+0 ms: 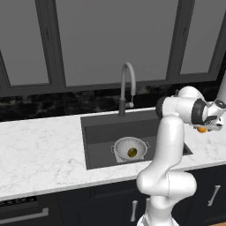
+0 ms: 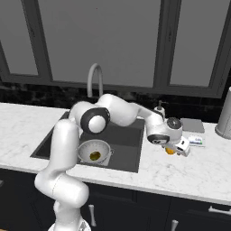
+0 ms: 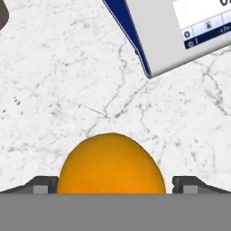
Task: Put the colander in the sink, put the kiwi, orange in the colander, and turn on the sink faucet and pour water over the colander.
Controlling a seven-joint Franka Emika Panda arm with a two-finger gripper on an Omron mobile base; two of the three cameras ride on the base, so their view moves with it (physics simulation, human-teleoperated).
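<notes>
The colander (image 1: 130, 147) (image 2: 94, 151) sits in the dark sink (image 1: 103, 134) (image 2: 126, 142), near its front, with the olive-brown kiwi (image 1: 132, 152) (image 2: 94, 156) inside it. On the marble counter right of the sink rests the orange (image 1: 202, 129) (image 2: 169, 151) (image 3: 110, 164). My gripper (image 1: 206, 127) (image 2: 173, 150) (image 3: 113, 187) is low over the orange and open, with one of its fingertips (image 3: 45, 186) on each side of the fruit. I cannot tell whether they touch it. The sink faucet (image 1: 126, 84) (image 2: 94, 77) arches up behind the basin, and no water shows.
A flat white device with a display and blue edge (image 3: 180, 31) (image 2: 196, 140) lies on the counter just beyond the orange. Behind the sink's right corner stands a soap dispenser (image 2: 159, 108). A grey cylinder (image 2: 224, 118) stands at the far right.
</notes>
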